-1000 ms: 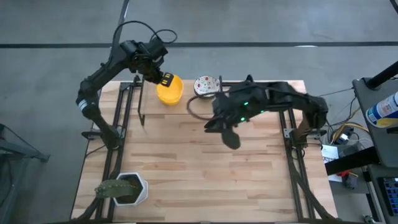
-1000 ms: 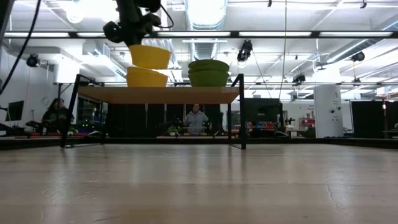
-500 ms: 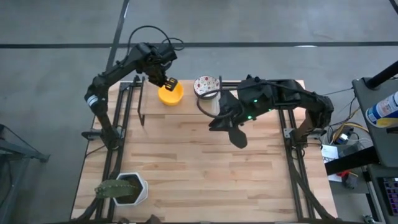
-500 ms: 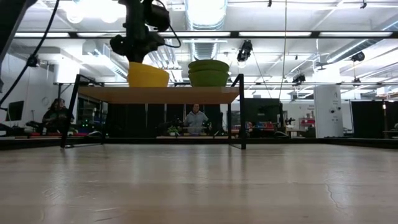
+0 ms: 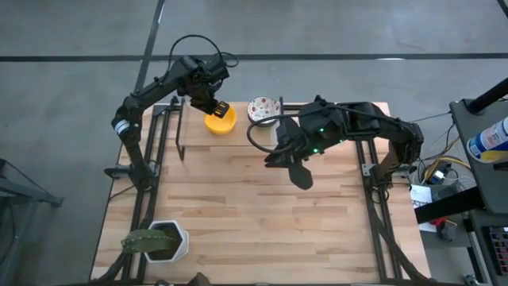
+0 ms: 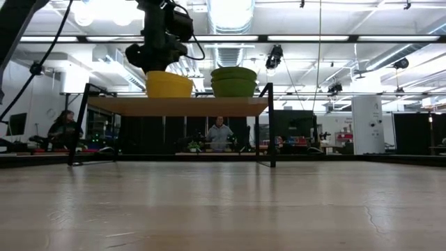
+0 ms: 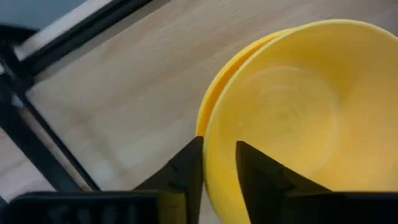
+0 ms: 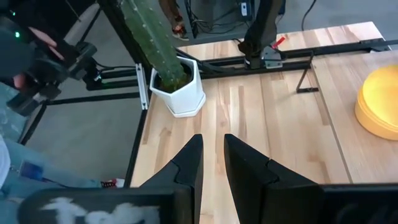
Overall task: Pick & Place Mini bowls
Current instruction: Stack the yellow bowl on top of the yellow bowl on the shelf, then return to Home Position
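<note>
Though its rim is straddled, yellow bowl (image 7: 292, 118) is cut off.

left gripper (image 5: 217, 109): table's far edge, fingers apart | right gripper (image 8: 211, 163): mid-table, fingers narrowly apart

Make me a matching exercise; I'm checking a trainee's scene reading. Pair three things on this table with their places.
Things:
1. stacked yellow mini bowls
2. white speckled mini bowl
3. cactus pot

Places:
A. far edge of the table, just right of the yellow stack
B. near left corner of the table
C. far edge, directly at the left gripper

Pairs: 1-C, 2-A, 3-B
</note>
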Controlling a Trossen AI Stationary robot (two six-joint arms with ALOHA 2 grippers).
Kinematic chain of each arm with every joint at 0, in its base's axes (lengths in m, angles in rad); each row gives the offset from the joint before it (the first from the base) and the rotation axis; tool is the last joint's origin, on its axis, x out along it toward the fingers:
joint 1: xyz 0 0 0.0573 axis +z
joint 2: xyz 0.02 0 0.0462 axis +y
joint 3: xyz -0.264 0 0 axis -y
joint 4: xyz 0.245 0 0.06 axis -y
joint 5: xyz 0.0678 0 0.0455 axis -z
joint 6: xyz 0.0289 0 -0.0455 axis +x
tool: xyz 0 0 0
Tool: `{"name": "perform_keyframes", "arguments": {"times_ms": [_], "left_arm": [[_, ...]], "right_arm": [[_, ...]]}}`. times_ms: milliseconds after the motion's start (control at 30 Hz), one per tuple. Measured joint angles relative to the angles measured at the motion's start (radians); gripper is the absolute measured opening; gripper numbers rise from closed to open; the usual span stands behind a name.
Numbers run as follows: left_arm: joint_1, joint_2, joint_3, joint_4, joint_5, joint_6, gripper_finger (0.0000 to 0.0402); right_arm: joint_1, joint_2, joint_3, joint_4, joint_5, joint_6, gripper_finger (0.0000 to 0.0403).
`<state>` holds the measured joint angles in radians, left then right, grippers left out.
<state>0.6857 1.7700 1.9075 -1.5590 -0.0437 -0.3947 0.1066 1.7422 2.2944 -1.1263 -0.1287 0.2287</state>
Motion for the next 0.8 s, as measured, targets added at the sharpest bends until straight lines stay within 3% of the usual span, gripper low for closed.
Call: {"name": "perform_keyframes", "arguments": {"times_ms": [167,467,600,800], "left_arm": [[0.002,-0.05,0.002,-0.015,0.0,-0.026,0.0124],[0.002,-0.206,0.008,-0.012,0.044,-0.034,0.0122],[-0.014,-0.282,0.003,-0.01,0.068,-0.061,0.0096],[-0.073,-0.384,0.002,0.036,0.083,-0.08,0.0009]], "right_arm": [[0.0,-0.001,0.0,0.0,-0.001,-0.002,0.0061],[-0.008,0.0,-0.034,-0.001,0.04,0.007,0.0061],[-0.014,0.0,-0.035,-0.004,0.061,0.011,0.0052],[-0.017,-0.001,-0.034,-0.003,0.072,-0.021,0.001]]}}
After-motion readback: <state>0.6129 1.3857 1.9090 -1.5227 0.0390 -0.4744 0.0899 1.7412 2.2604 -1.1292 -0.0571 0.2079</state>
